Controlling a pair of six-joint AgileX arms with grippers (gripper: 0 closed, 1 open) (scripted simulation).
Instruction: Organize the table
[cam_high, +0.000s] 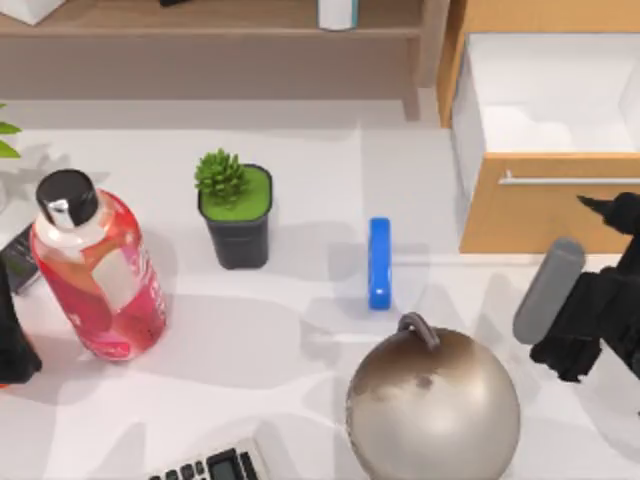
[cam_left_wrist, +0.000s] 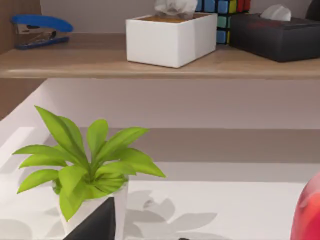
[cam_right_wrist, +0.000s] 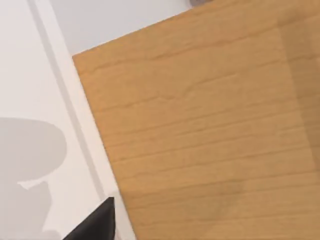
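Right claw (cam_high: 600, 215), finger state indiscernible, beside the drawer front (cam_high: 545, 215); blue bar (cam_high: 379, 263) on tabletop (cam_high: 300, 330) well apart.

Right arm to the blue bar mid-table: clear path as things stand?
Probably yes. The blue bar lies flat on open table, with bare surface between it and the right hand beside the drawer unit. The metal ball sits nearer the camera, apparently off that line.

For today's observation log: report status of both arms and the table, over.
Right gripper by the open drawer, fingers unreadable. Left arm parked at table's left edge. Table still cluttered: pink bottle, potted succulent, blue bar, metal sphere.
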